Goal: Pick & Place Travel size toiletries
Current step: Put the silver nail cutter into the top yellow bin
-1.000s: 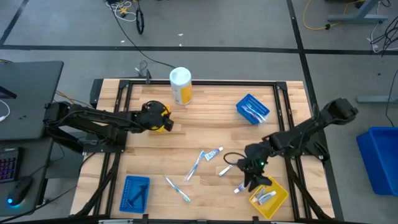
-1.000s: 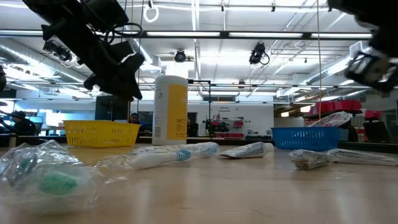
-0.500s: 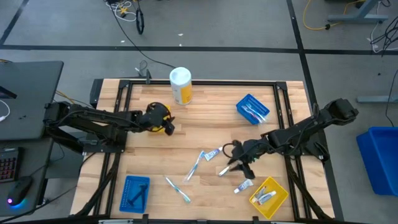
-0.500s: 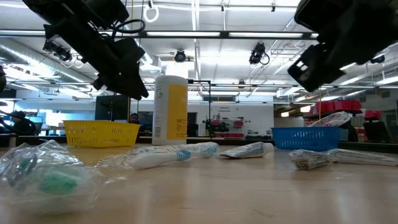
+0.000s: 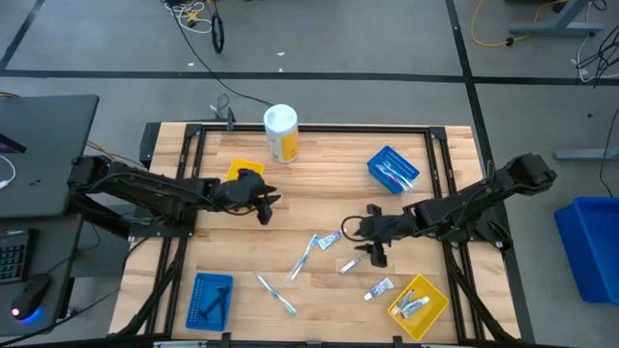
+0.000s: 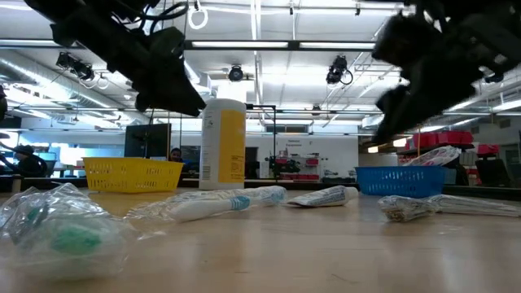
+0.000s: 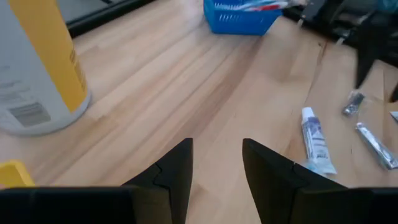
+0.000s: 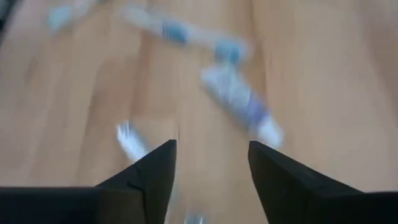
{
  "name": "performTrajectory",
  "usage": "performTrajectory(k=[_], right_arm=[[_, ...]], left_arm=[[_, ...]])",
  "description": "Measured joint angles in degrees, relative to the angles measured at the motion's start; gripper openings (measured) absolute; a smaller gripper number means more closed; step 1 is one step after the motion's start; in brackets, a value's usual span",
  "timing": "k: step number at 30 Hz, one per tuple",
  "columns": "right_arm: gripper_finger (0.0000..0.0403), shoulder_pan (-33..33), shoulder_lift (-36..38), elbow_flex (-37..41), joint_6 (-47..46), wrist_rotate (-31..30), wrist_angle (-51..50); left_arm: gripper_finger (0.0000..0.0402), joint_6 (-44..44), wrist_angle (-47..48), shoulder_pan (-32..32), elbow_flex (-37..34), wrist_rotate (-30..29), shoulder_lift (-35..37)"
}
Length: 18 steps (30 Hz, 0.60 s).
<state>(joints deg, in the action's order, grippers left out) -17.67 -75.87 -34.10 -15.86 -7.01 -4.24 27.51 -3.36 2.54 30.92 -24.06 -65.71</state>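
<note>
The travel size toiletries lie loose on the wooden table: a white tube with blue marks (image 5: 329, 239), a wrapped toothbrush (image 5: 304, 257), another toothbrush (image 5: 278, 293), a small packet (image 5: 350, 263) and a small tube (image 5: 379, 289). My right gripper (image 5: 372, 251) hovers open just right of the packet and the tube (image 8: 239, 102), with nothing between its fingers. My left gripper (image 5: 268, 205) stands open and empty above bare wood, left of the pile; the tube (image 7: 315, 142) shows ahead of it.
A yellow tray (image 5: 418, 305) holding tubes sits at the near right, and another yellow tray (image 5: 240, 170) by my left arm. A blue tray (image 5: 394, 167) stands far right, another (image 5: 211, 298) near left. A yellow canister (image 5: 281, 132) stands at the far edge.
My right gripper has swung from beside the near-right yellow tray toward the table's middle and far side, turning as it went, and now stands by the packet. My left gripper has moved off the yellow tray toward the table's right, uncovering that tray.
</note>
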Motion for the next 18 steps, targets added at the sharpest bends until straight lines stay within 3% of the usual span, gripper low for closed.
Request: performTrajectory(k=[6, 13, 18], right_arm=[[0.0239, -1.61, -0.14, 0.06, -1.57, 2.78, -13.69], [0.0244, -4.04, -4.89, 0.04, -4.27, 4.13, -13.21], [0.0222, -5.23, -9.55, -0.15, -3.77, 3.36, -11.43]], left_arm=[[0.0138, -1.45, -0.99, 0.46, 0.00, -1.48, -0.02], [0.0137, -0.09, -0.95, 0.46, 0.00, -2.25, -0.01], [0.0137, -0.09, -1.03, 0.44, 0.00, -2.27, -0.02]])
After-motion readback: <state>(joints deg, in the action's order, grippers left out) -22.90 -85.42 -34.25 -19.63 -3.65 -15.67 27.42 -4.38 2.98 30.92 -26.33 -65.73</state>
